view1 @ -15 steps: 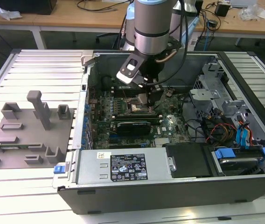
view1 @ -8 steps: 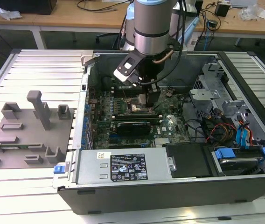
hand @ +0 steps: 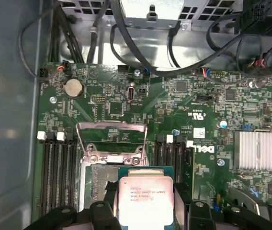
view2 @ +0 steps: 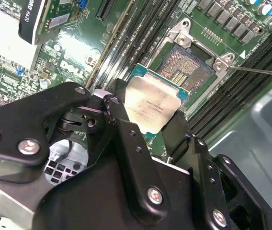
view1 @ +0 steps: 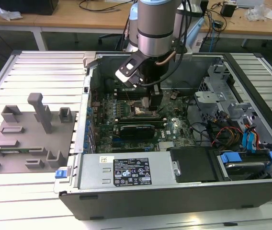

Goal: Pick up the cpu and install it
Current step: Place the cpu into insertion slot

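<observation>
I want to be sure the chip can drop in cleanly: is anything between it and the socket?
Nothing visible. The gripper holds the chip over one edge of the open socket, whose metal cover is swung up off the contacts.

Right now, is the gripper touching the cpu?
Touching. In the second wrist view the black fingers of the gripper press against opposite edges of the cpu, no gap showing, holding it by the open socket.
</observation>
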Controlling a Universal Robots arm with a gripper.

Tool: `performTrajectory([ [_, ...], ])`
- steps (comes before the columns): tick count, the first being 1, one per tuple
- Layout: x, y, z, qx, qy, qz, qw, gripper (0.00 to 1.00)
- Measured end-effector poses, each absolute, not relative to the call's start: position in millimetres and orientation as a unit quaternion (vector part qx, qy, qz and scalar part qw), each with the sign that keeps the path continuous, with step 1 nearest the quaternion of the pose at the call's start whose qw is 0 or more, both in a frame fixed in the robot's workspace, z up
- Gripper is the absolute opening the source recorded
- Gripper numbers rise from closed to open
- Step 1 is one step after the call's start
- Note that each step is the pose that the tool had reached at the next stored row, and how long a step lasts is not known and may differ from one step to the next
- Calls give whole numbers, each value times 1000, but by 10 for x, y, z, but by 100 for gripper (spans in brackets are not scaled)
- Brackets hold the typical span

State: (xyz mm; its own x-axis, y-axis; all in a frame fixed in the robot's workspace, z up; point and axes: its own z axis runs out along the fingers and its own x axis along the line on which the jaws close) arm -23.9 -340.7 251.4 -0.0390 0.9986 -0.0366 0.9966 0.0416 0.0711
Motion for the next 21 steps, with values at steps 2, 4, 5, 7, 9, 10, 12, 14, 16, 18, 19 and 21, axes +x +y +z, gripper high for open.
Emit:
performTrajectory([
  [2, -242, -3351, 2482, 691, 721, 7, 43, 55],
  [4, -253, -3311, 2449, 690, 723, 7, 44, 55],
  [5, -265, -3280, 2430, 689, 723, 7, 44, 55],
  [7, -296, -3235, 2410, 689, 723, 6, 45, 55],
  [9, -347, -3201, 2382, 689, 723, 4, 48, 55],
  [10, -355, -3197, 2370, 689, 723, 3, 48, 55],
  [12, -360, -3191, 2333, 689, 723, 3, 49, 55],
  [14, -359, -3189, 2302, 689, 723, 3, 49, 55],
  [16, -359, -3189, 2280, 689, 723, 3, 49, 55],
  [18, -360, -3190, 2265, 689, 723, 3, 49, 55],
  [19, -360, -3190, 2255, 689, 723, 3, 48, 55],
  [21, -359, -3186, 2233, 689, 723, 4, 48, 55],
])
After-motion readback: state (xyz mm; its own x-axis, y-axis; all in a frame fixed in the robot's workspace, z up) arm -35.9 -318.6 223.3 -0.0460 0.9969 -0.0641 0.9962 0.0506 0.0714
